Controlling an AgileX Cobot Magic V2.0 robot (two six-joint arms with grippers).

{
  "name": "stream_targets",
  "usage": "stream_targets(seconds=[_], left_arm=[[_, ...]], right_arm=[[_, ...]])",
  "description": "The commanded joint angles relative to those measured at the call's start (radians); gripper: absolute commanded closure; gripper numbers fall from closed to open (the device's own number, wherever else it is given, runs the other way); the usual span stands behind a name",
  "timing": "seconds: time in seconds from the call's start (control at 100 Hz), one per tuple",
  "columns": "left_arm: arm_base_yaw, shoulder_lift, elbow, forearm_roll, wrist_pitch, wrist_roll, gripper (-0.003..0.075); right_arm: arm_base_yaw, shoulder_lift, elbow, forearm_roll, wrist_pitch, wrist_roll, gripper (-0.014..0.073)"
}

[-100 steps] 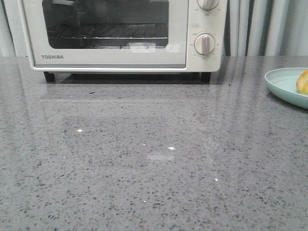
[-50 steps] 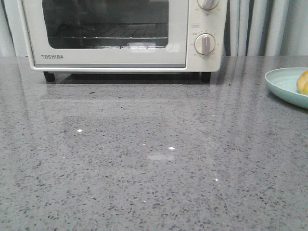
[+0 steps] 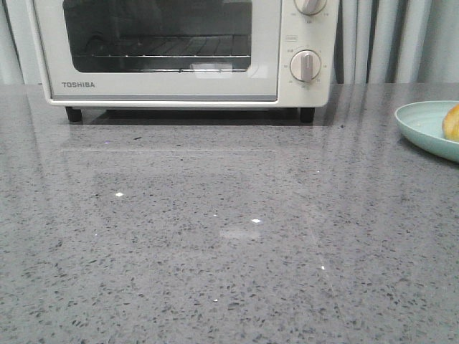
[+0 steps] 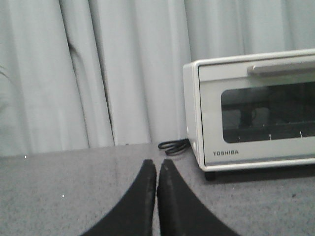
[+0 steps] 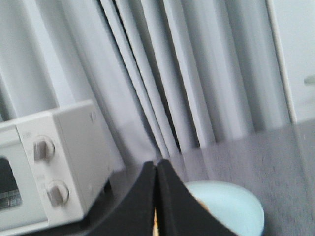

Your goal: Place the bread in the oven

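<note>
- The left gripper [image 4: 157,169] has its two black fingers pressed together with nothing between them; it hangs over bare grey countertop [image 3: 229,236], out of the front view.
- From that gripper, the oven [image 4: 256,110] lies at about 2 o'clock in its wrist view, door shut, handle bar along the top of the door.
- In the front view the oven [image 3: 179,54] sits at 12 o'clock at the back of the counter, glass door closed, wire rack visible behind it, two knobs on its right panel.
- The right gripper [image 5: 156,169] is likewise closed on nothing, fingers meeting in a thin seam.
- Just past its fingertips, at roughly 6 o'clock in its wrist view, sits the pale plate [image 5: 231,206], with a sliver of the bread [image 5: 155,223] showing through the seam.
- In the front view the plate [image 3: 423,125] is at 3 o'clock, cut by the frame edge, the bread [image 3: 452,122] resting on it.
- The bread's long axis cannot be read; too little shows.
- The right arm looks much the nearer to the bread, the left to the oven door; the door likely needs opening first.
</note>
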Motion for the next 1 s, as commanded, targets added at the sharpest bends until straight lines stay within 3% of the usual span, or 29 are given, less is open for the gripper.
stream_targets(seconds=[0.0,0.12,0.25,0.32,0.48,0.65,0.85,0.99], left_arm=[[0.002,-0.025,0.022,-0.012,-0.146,0.0,0.0741],[0.002,-0.025,0.022,-0.047,-0.185,-0.044,0.0741],[0.002,-0.025,0.008,-0.111,-0.348,-0.238,0.0742],[0.002,-0.025,-0.017,-0.072,-0.418,-0.241,0.0742],[0.002,-0.018,-0.099,0.061,-0.413,-0.245,0.0741],[0.002,0.007,-0.215,0.08,-0.224,-0.346,0.0741],[0.002,0.055,-0.338,0.08,0.003,-0.348,0.0741],[0.002,0.116,-0.427,0.08,0.091,-0.348,0.0741]], right_arm=[[-0.006,-0.021,0.025,0.003,-0.14,-0.003,0.0646],[-0.006,-0.021,0.025,0.003,-0.105,0.011,0.0646],[-0.006,-0.021,0.006,0.003,-0.061,0.077,0.0646],[-0.006,-0.021,-0.025,0.003,-0.008,0.096,0.0646],[-0.006,-0.02,-0.128,0.003,0.198,0.096,0.0646],[-0.006,0.012,-0.248,0.003,0.427,0.094,0.0646],[-0.006,0.087,-0.375,0.003,0.58,0.083,0.0646],[-0.006,0.171,-0.481,0.003,0.71,0.047,0.0646]])
